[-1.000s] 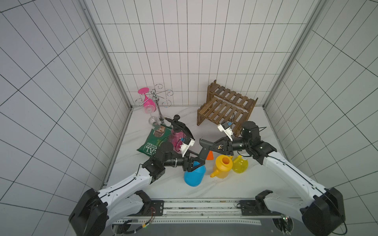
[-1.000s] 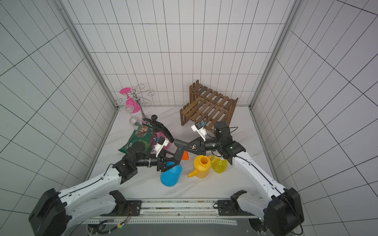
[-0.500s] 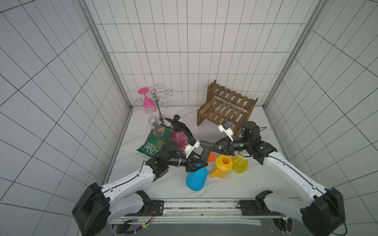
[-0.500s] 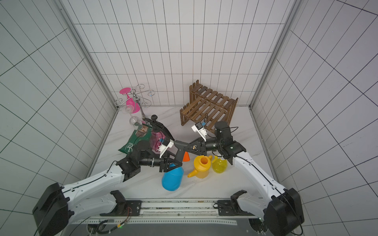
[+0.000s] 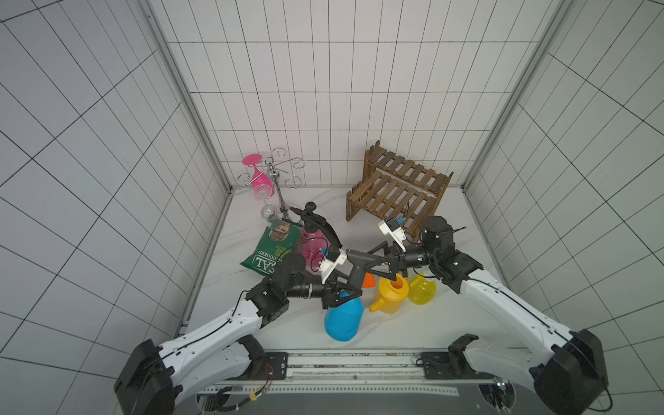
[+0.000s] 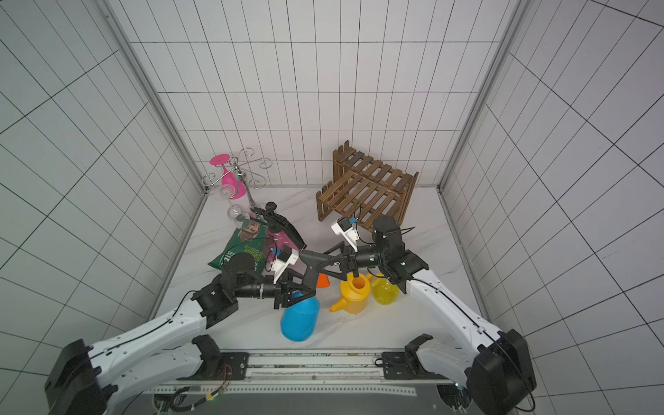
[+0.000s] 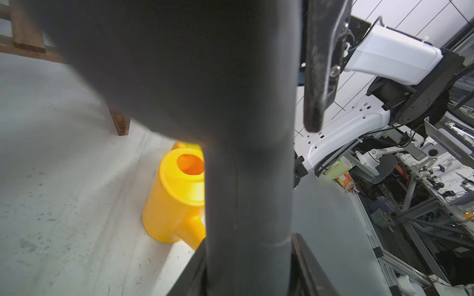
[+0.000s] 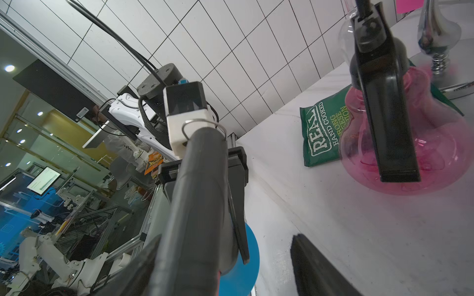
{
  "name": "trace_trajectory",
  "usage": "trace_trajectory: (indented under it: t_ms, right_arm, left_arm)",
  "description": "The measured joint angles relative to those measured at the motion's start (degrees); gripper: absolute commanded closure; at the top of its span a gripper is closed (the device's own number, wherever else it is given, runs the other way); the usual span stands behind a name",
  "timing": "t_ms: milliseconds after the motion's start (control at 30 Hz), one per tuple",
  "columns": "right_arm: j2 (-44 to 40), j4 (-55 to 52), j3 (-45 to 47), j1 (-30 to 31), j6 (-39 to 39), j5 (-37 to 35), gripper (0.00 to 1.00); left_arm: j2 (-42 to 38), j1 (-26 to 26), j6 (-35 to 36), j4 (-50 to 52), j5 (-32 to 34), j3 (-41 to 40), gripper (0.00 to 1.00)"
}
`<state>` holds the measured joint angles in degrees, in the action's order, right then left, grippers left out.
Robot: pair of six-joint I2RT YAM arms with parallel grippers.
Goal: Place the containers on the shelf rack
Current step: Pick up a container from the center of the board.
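The blue sprayer (image 5: 343, 319) (image 6: 300, 318) hangs tilted between both arms at the table's front. My left gripper (image 5: 341, 291) (image 7: 248, 256) is shut on the neck under its grey head (image 5: 359, 260) (image 8: 195, 205). My right gripper (image 5: 377, 262) (image 8: 225, 256) stands open around that head, one finger (image 8: 315, 266) well clear. The yellow watering can (image 5: 391, 296) (image 7: 177, 200) and small yellow sprayer (image 5: 422, 293) stand under the right arm. The pink sprayer (image 5: 312, 240) (image 8: 410, 143) stands left of centre. The shelf rack (image 5: 399, 190) (image 6: 366, 190) sits at the back right with bare slats.
A green crisp bag (image 5: 269, 251) lies beside the pink sprayer. Behind it stands a chrome wire stand (image 5: 276, 172) with a pink wine glass (image 5: 258, 176) hanging from it and a clear glass (image 5: 269, 212) at its foot. Tiled walls close in three sides.
My left gripper moved slightly towards the front and closed on the blue sprayer's neck. My right gripper's jaws, shut on the grey head before, have opened. The sprayer shifted slightly towards the front.
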<state>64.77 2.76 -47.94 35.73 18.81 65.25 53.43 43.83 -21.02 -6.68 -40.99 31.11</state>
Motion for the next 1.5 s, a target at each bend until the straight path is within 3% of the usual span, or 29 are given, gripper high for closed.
trace_trajectory:
  t_ms: [233,700,1033,1267,1367,1500]
  right_arm:
    - [-0.8,3.4,1.2,3.8,-0.4,-3.3,0.24]
    - [-1.5,16.1,7.6,7.2,1.2,-9.1,0.40]
    - [-1.1,24.6,8.6,8.9,4.8,-10.7,0.56]
    - [-0.8,25.2,8.6,10.3,4.8,-11.3,0.75]
    - [-0.8,25.2,8.6,10.3,4.5,-11.8,0.84]
    - [-0.8,24.9,8.6,10.3,4.9,-12.0,0.98]
  left_arm:
    - [-6.5,0.0,-1.0,-1.9,5.6,-3.3,0.79]
    - [-7.7,0.0,-4.2,-6.9,8.7,-5.6,0.78]
    - [-8.8,0.0,-4.9,-9.0,10.0,-6.6,0.78]
    - [-8.9,0.0,-5.1,-9.3,11.3,-6.8,0.77]
    - [-9.0,-0.1,-5.1,-9.4,11.7,-6.8,0.71]
    - [-9.0,-0.1,-4.4,-9.1,12.2,-6.8,0.42]
